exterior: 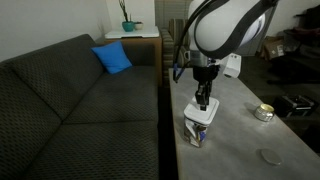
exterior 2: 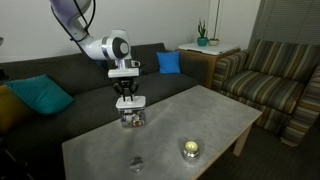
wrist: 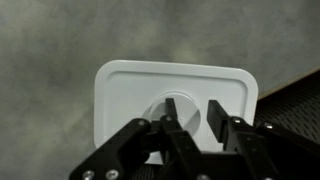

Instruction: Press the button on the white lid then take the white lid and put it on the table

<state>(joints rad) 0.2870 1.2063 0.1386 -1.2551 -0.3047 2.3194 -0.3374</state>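
Jaws, a little apart and gripping nothing, hang straight over the middle of the white lid (wrist: 120,95), tips at its round button (wrist: 157,106). That lid lies directly below, capping a clear container (exterior 2: 131,119) on the tabletop (exterior 2: 205,112); its edges lie well outside the jaws' present gap.

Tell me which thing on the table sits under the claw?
The container with the white lid; the claw hangs right over it. The tin and grey disc lie apart.
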